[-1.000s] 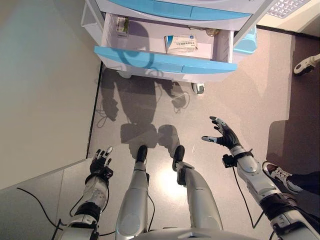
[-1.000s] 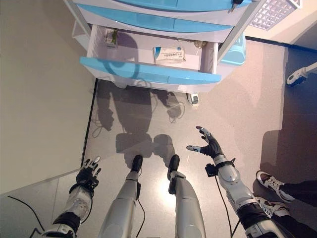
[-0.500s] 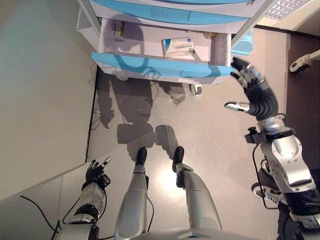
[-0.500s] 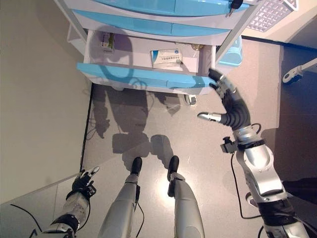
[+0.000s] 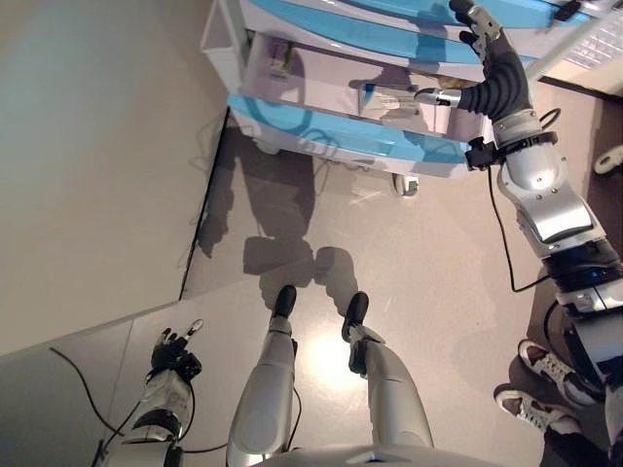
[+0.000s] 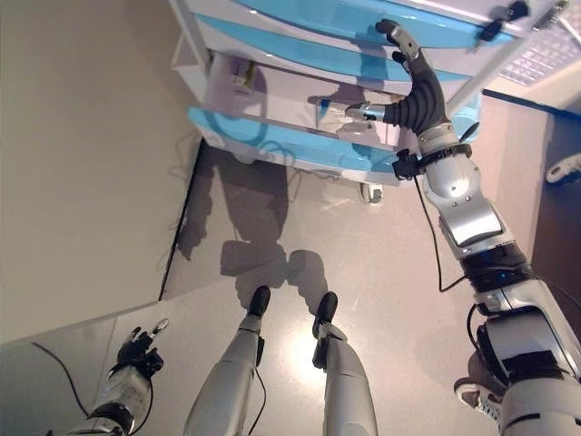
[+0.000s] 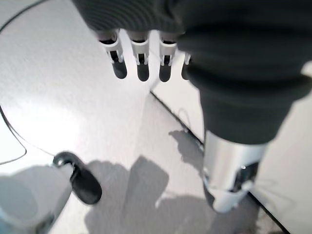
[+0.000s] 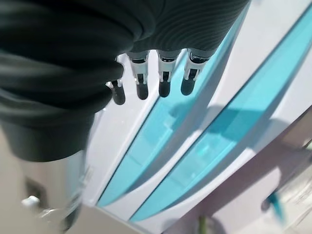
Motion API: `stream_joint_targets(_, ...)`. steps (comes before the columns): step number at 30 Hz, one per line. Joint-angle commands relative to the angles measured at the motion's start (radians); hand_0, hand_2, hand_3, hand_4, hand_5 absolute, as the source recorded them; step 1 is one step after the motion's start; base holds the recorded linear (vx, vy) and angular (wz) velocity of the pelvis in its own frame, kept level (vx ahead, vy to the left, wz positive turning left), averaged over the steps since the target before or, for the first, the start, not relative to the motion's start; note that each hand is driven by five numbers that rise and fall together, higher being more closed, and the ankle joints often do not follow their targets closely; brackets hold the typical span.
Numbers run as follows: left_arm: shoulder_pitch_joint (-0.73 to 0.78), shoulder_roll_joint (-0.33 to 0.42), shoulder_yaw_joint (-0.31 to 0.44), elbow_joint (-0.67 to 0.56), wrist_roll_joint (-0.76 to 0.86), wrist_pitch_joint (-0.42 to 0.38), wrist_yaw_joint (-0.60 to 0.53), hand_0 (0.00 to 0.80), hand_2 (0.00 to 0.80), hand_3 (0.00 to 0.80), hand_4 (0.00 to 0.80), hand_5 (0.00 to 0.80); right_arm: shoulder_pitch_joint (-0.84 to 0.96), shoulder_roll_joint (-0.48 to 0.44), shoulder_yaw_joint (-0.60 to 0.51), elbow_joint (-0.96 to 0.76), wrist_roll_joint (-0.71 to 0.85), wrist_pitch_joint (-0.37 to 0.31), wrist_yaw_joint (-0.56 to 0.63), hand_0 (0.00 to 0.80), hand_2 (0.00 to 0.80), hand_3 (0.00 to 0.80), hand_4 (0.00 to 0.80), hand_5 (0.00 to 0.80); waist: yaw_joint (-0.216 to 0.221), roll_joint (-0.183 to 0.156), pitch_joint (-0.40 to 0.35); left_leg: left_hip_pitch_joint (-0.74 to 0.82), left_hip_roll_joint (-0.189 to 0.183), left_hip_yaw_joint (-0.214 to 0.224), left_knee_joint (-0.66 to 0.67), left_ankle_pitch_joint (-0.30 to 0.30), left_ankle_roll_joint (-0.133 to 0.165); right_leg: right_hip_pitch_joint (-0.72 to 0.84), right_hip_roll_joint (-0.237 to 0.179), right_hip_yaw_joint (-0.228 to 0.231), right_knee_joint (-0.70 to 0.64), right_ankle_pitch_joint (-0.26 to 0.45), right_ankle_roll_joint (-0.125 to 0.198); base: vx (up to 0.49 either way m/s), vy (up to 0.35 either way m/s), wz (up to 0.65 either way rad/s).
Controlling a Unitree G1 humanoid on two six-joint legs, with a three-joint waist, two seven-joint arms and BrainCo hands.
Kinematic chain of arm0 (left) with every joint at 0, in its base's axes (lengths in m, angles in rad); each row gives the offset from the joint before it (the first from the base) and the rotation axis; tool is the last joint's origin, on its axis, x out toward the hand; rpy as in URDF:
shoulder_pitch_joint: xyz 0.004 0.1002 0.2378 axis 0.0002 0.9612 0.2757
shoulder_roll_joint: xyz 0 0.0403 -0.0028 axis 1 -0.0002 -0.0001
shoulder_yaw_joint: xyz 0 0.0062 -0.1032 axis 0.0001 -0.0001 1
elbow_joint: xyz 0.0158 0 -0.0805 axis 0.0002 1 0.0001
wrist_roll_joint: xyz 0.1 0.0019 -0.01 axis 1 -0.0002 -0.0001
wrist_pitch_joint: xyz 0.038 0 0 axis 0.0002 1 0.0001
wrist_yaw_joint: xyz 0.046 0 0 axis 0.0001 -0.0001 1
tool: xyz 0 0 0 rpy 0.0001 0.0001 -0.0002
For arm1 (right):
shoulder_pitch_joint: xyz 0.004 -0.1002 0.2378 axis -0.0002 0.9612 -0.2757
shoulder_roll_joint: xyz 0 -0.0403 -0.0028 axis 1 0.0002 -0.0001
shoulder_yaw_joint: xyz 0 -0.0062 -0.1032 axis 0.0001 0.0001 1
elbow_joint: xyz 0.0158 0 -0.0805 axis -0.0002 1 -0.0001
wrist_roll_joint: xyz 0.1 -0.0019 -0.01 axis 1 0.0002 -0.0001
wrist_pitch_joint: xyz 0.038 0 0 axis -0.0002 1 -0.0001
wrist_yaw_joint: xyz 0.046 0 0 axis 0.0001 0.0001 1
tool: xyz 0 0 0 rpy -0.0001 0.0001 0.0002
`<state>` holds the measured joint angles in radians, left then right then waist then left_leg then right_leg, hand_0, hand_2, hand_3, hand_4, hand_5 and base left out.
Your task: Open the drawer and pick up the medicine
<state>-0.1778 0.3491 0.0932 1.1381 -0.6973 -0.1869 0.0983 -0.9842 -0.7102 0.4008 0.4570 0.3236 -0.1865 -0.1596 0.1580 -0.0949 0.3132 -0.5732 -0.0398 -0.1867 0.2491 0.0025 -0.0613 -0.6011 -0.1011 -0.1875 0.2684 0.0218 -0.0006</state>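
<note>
One drawer of the white cabinet with blue fronts (image 6: 272, 36) already stands pulled out (image 6: 290, 136), and the white medicine box (image 6: 343, 116) lies flat inside it, ahead and to the left of the thumb of the right hand (image 6: 413, 86). That hand hovers over the drawer's right end with fingers spread and straight, holding nothing. To do this well, I'd say it should move forward and left as it lowers, clear the blue front lip, and close thumb and fingers across the box's short sides. The left hand (image 5: 173, 352) hangs beside the left leg, relaxed and empty.
</note>
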Motion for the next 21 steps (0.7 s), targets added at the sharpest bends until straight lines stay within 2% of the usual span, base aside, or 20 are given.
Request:
stream_joint_targets(1,0.004,0.074,-0.005,0.024,-0.067,-0.017,-0.009,0.0,0.0,0.0,0.0,0.0,-0.166,-0.012,0.075,0.114,0.087,0.038,0.017,0.0,0.0,0.0,0.0,0.0,-0.003,-0.018,0.01,0.0,-0.064,0.02,-0.081,0.08,0.064,0.054,-0.008,-0.026,0.039,-0.028,0.055,0.012,0.011,0.09)
stream_joint_targets(5,-0.004,0.082,-0.022,0.035,-0.084,-0.011,-0.019,0.0,0.0,0.0,0.0,0.0,-0.269,0.004,0.142,0.249,0.061,0.061,0.029,0.0,0.0,0.0,0.0,0.0,0.01,-0.017,0.024,-0.003,-0.069,0.002,-0.08,0.086,0.059,0.064,-0.017,-0.049,0.047,-0.035,0.054,0.037,-0.008,0.13)
stream_joint_targets(6,-0.003,0.083,-0.026,0.036,-0.088,-0.011,-0.021,0.0,0.0,0.0,0.0,0.0,-0.284,0.006,0.157,0.272,0.048,0.069,0.033,0.0,0.0,0.0,0.0,0.0,0.013,-0.021,0.023,0.01,-0.069,-0.004,-0.081,0.061,0.056,0.076,-0.018,-0.048,0.054,-0.063,0.06,0.114,-0.032,0.21)
stream_joint_targets(10,-0.012,0.083,-0.04,0.047,-0.095,-0.008,-0.028,0.0,0.0,0.0,0.0,0.0,-0.326,0.038,0.178,0.365,0.021,0.081,0.034,0.0,0.0,0.0,0.0,0.0,0.024,-0.022,0.033,0.006,-0.073,-0.02,-0.081,0.067,0.053,0.081,-0.023,-0.064,0.054,-0.067,0.058,0.033,-0.006,0.16)
stream_joint_targets(21,-0.047,0.084,-0.083,0.06,-0.094,0.002,-0.041,0.0,0.0,0.0,0.0,0.0,-0.43,0.132,0.243,0.684,-0.149,0.13,0.015,0.0,0.0,0.0,0.0,0.0,0.04,-0.027,0.048,-0.001,-0.074,-0.033,-0.083,0.075,0.049,0.079,-0.02,-0.078,0.055,-0.066,0.054,-0.002,0.0,0.01)
